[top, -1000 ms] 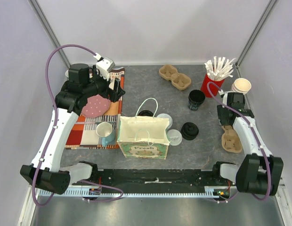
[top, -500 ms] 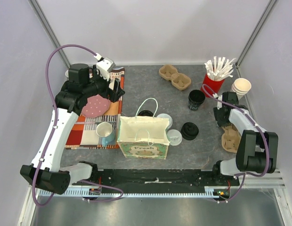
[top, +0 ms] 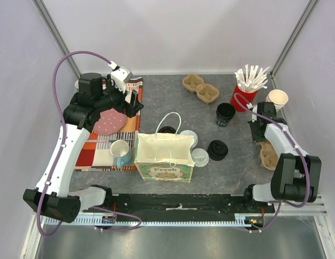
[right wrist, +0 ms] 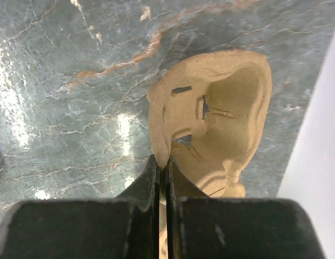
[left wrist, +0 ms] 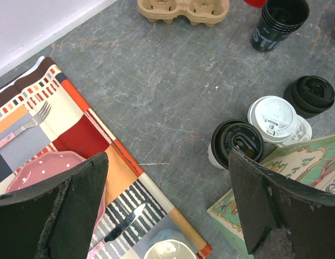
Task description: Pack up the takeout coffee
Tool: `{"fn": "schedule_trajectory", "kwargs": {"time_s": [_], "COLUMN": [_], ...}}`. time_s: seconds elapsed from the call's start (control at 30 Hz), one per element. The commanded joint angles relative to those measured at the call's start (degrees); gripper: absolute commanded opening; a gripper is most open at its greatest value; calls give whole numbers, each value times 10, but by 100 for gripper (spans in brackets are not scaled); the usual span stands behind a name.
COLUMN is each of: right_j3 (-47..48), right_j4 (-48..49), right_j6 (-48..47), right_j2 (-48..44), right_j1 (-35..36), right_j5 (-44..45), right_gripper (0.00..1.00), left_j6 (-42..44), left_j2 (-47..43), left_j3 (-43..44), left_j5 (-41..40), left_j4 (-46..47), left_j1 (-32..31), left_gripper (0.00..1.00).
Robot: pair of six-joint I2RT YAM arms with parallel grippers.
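Two stacks of white lids point(top: 200, 156), two cardboard carriers point(top: 200, 89), one paper bag point(top: 163, 162)

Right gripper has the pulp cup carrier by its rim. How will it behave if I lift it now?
Probably light: the pulp cup carrier looks like thin moulded fibre, and the pocket in view is empty. The right gripper pinches only one edge of the rim, so it will likely hang tilted and may flex or tear there. Its rough surface should resist slipping.

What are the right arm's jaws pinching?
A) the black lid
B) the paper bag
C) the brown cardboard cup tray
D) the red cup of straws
C: in the right wrist view the right jaws are shut on the rim of the brown cardboard cup tray.
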Motion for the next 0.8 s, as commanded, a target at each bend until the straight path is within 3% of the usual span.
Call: {"fn": "schedule_trajectory", "kwargs": {"time_s": [0.0, 0.2, 0.33, 0.47, 0.6, 0.73, 0.77], "right_j3": [32, 86, 146, 214, 274, 346, 354], "right_j4": [-16, -8, 5, 38, 41, 60, 88], "right_j6": [7, -5, -56, -115, -184, -317, -392], "right_j2": [-68, -193, -267, -304, -268, -185, -145], "right_j1": [-2, 6, 71, 235, 376, 598, 676], "right_j5": [75, 130, 120, 74, 50, 214, 259], "right_gripper": [0, 0, 0, 0, 0, 0, 0], "left_j6": [19, 8, -7, -42, -108, -173, -185], "left_j2": [-2, 3, 9, 17, 15, 35, 40], "left_j3": [8, 27, 78, 163, 255, 344, 359], "left_j5": [20, 30, 62, 149, 190, 196, 193], "left_j4": [17, 14, -11, -48, -57, -85, -90], "left_j1": [2, 2, 4, 6, 5, 6, 5], "left_gripper": [97, 97, 91, 88, 86, 85, 85]}}
